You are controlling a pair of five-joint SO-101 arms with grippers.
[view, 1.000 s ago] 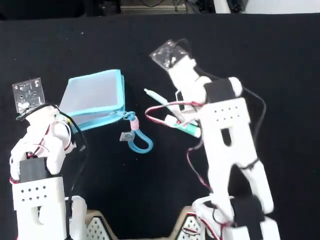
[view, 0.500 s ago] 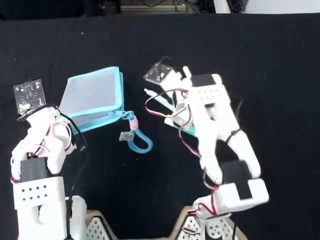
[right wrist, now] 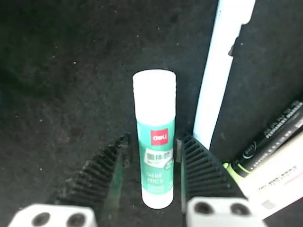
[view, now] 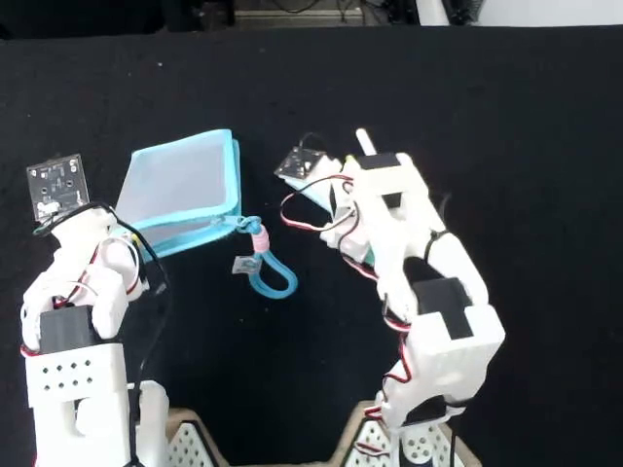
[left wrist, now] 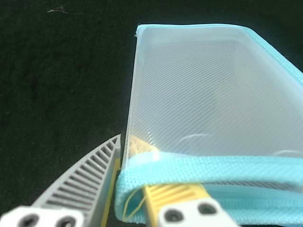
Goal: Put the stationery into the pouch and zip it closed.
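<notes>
Right gripper [right wrist: 152, 142], fingers apart astride the glue stick [right wrist: 154, 118]: likely light, rigid, slick; pinch mid-barrel. Left gripper [left wrist: 128, 158], fingers clamped on the limp pouch [left wrist: 203, 94].

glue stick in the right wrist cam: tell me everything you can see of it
The green and white cylindrical glue stick looks like smooth plastic: a white cap, in place, on a body wrapped in a green printed label. It lies flat on the black table, cap pointing away from the right end effector, whose ridged fingers stand open on either side of its body; whether they touch it is unclear. A white pen lies alongside, apart from it.
</notes>
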